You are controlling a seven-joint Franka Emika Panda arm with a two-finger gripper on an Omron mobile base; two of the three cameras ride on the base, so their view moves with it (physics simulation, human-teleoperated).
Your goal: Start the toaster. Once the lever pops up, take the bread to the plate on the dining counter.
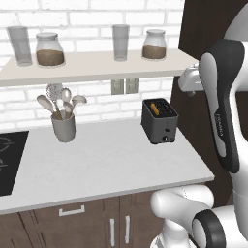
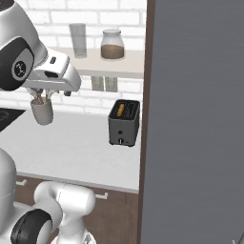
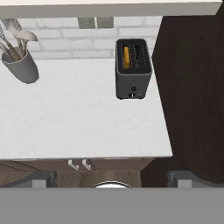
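The toaster (image 1: pixel 160 120) stood on the white worktop (image 1: pixel 101 160), toward its right end and close to the brick wall (image 1: pixel 97 19), just beside a tall dark wood panel (image 1: pixel 203 29). The bread (image 1: pixel 154 107) sat upright in the toaster's left slot (only its golden top edge showed), and the slot next to it looked empty. From the hand view the toaster (image 3: pixel 133 70) lay ahead with its small front knobs facing the camera, the bread (image 3: pixel 126 57) in its left slot.

The gripper (image 3: pixel 112 179) hung well back from the toaster, out past the front edge of the worktop, with its two finger tips spread wide apart and nothing between them.

A grey utensil cup (image 1: pixel 64 127) with spoons stood further left on the worktop, well apart from the toaster. Above, a shelf (image 1: pixel 92 65) carried two glasses and two jars (image 1: pixel 50 49). A black cooktop (image 1: pixel 10 160) was at the left edge.
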